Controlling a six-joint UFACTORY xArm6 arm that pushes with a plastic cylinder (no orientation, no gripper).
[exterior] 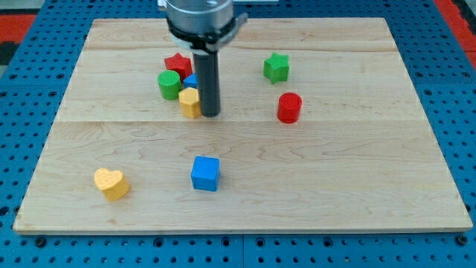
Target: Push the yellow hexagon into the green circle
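Observation:
The yellow hexagon (190, 102) stands on the wooden board, just below and right of the green circle (169, 85); the two are close, nearly touching. My tip (210, 114) is right beside the yellow hexagon, on its right side, touching or almost touching it. A red star (178, 64) sits just above the green circle. A blue block (191, 80) is mostly hidden behind the rod, between the red star and the yellow hexagon.
A green star (276, 67) is at the upper right, a red cylinder (289, 107) below it. A blue cube (205, 173) lies at lower middle and a yellow heart (111, 183) at lower left. The wooden board (357, 179) rests on a blue pegboard.

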